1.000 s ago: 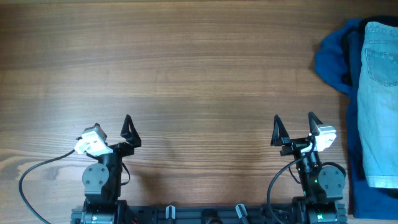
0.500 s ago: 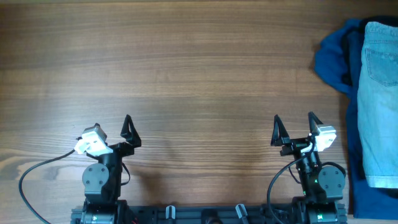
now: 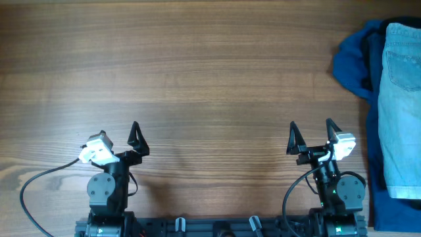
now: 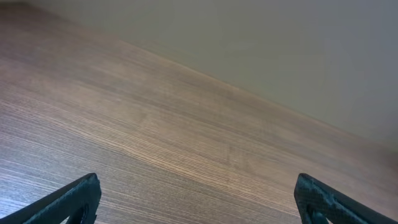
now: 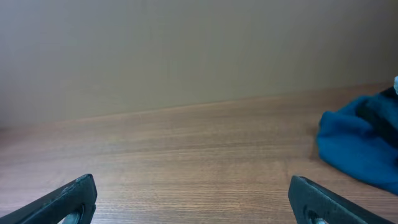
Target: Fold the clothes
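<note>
Along table [image 3: 210, 66] edge, left hand [image 4: 198, 180], right hand [image 3: 311, 125] level, both splayed

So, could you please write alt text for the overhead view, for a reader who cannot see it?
A pile of clothes, light blue denim jeans lying on a crumpled dark blue garment, sits at the right edge of a brown wooden table. The left arm and right arm rest at the near edge, jaws empty.
</note>
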You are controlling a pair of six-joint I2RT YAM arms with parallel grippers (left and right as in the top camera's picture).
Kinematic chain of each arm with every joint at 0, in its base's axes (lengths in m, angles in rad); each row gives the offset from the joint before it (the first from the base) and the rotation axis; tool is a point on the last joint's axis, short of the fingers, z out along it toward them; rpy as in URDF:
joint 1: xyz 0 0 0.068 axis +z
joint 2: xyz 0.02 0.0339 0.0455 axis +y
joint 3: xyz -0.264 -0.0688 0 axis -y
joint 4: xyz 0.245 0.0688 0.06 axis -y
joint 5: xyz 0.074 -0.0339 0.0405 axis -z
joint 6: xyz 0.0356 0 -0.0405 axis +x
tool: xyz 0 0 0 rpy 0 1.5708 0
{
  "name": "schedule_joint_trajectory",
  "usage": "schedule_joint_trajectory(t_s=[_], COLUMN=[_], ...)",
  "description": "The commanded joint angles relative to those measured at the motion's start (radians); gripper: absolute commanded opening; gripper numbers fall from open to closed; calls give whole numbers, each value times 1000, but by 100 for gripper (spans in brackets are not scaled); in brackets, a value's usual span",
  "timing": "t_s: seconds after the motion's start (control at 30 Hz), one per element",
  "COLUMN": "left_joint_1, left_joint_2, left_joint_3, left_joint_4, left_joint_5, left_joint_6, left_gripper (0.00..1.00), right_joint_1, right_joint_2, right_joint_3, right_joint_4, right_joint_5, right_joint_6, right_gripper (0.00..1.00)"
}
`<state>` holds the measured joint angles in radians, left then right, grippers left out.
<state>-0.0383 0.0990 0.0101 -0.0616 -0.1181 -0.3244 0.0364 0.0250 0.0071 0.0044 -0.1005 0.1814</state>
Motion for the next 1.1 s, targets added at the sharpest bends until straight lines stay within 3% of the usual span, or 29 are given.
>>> schedule_joint_trajectory(t_s=[0.0,0.23,0.5,0.6,0.77,0.93,1.07], left_joint_1=[-3,-3,-3,-3,-3,-3,-3], left_joint_2=[0,0,0,0,0,0,0], left_joint_3=[-5,-5,-5,-5,-5,-5,-5], left_joint_4=[0,0,0,0,0,0,0], left_joint_5=[8,8,8,8,8,8,8], left_joint_6=[-5,-5,-5,-5,-5,-5,-5], left_gripper=[100,100,100,100,100,100,100], right_joint_1=[-5,-5,-5,-5,-5,-16,-125], right_joint_2=[4,4,10,88,392,884,1191], right_joint_3=[-2,12,179,298,596,1149,1509], right_joint_4=[2,2,-10,-15,-121,-459,-692], right_joint_5=[18,9,-6,-9,-74,-14,-16], right_joint_6=[2,37,109,111,108,-36,-55], right_gripper=[100,100,100,100,100,100,100])
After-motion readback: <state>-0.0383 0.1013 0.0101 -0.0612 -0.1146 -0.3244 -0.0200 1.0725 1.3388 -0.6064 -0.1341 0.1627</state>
